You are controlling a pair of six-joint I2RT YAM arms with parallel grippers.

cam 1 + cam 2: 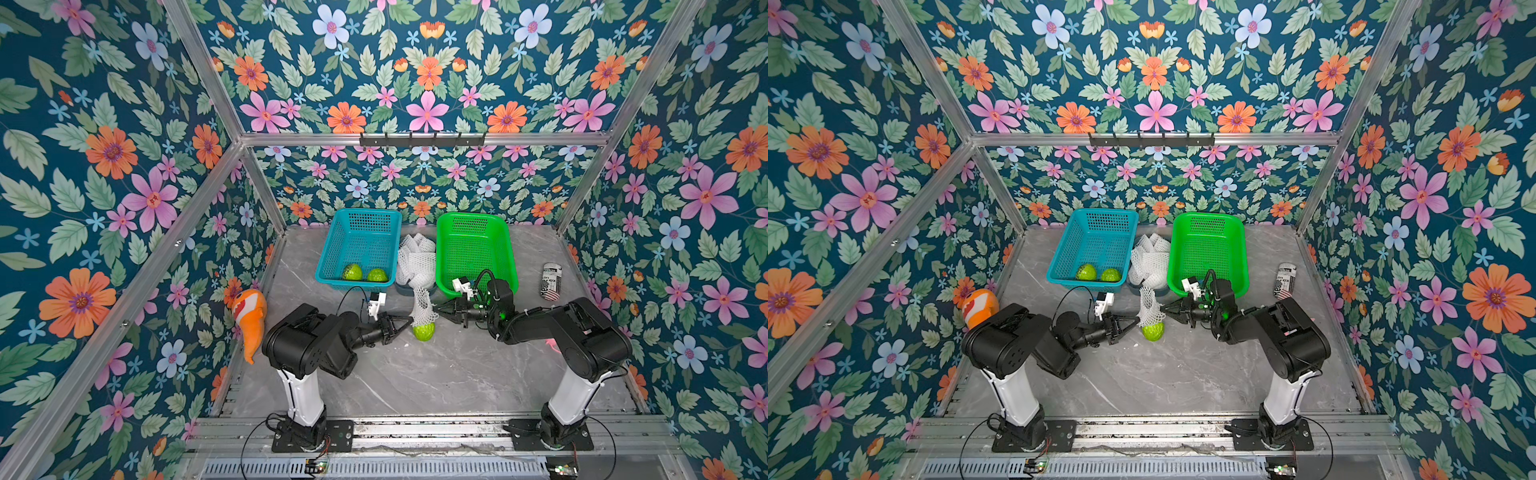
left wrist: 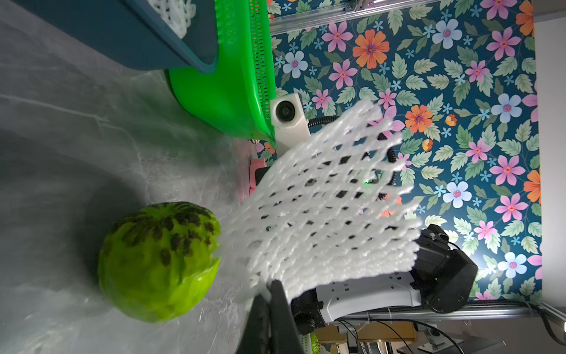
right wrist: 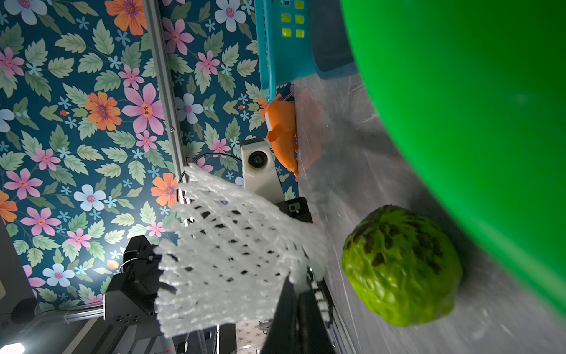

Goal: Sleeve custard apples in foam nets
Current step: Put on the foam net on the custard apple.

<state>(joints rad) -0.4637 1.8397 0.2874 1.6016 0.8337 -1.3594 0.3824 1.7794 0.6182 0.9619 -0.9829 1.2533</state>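
holding: the left gripper (image 1: 408, 320) and the right gripper (image 1: 437, 308) met from opposite sides on one foam net (image 1: 424, 309), lifted off the table (image 1: 436, 374).
left jaws: pressed together on the net's edge; in the left wrist view a dark fingertip (image 2: 278, 302) pinched the white mesh.
right jaws: likewise closed on the net's opposite edge, with a fingertip (image 3: 294, 306) clamped on the mesh in the right wrist view.
net shape: hung as a stretched tube, its lower end towards the fruit.
loose custard apple (image 1: 424, 331): sat on the table right under the held net; in both top views the mesh overlapped its top, but contact could not be told.
two custard apples (image 1: 352, 272): lay side by side at the near end of the blue basket (image 1: 332, 249).
spare foam nets (image 1: 415, 257): were piled in a dark blue tub (image 1: 409, 289) between the two baskets.
green basket (image 1: 505, 249): stood just behind the right gripper.
table edges: an orange plush fish (image 1: 249, 316) leaned at the left wall, and a printed can (image 1: 551, 282) stood near the right wall.
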